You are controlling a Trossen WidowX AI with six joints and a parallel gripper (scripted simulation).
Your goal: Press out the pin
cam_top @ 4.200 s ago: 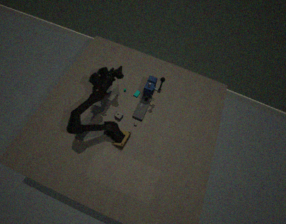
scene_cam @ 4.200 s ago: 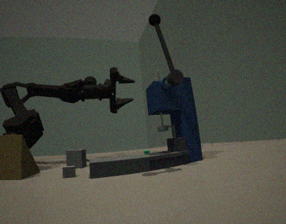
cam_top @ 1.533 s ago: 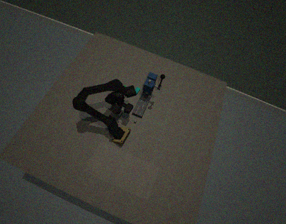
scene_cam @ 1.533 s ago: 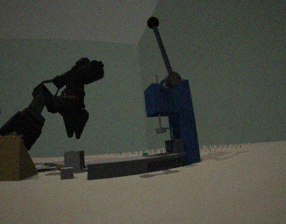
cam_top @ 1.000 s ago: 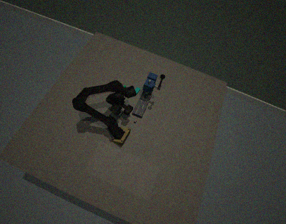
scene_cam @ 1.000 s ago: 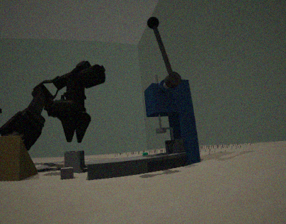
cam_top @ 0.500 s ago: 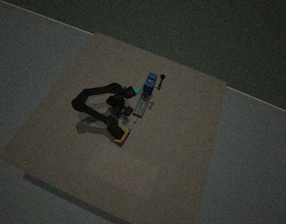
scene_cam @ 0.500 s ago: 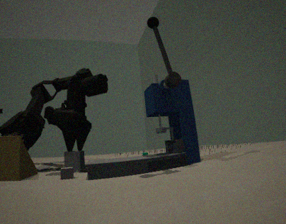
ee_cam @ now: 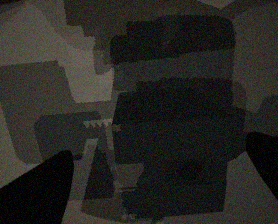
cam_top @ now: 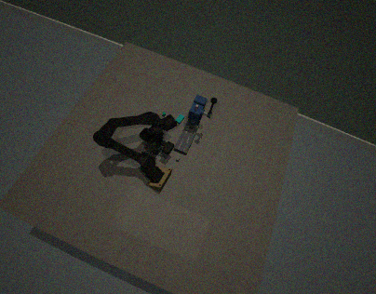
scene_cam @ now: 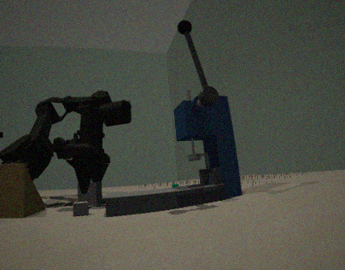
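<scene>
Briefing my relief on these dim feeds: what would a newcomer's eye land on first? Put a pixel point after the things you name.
Probably the blue press [cam_top: 196,111] [scene_cam: 223,131] at right of centre in the exterior view, its black-knobbed lever [cam_top: 210,109] [scene_cam: 195,60] slanting up above it. Next, the dark arm [cam_top: 127,120] [scene_cam: 41,122] on the left, its open end effector [scene_cam: 89,186] pointing down by a grey block [scene_cam: 96,195].

The press [cam_top: 197,110] [scene_cam: 223,143] is plain blue. From it, toward seven o'clock in the top view, its base [cam_top: 184,141] [scene_cam: 163,201] is grey; the lever's ball knob [cam_top: 213,100] [scene_cam: 184,26] is black.
</scene>
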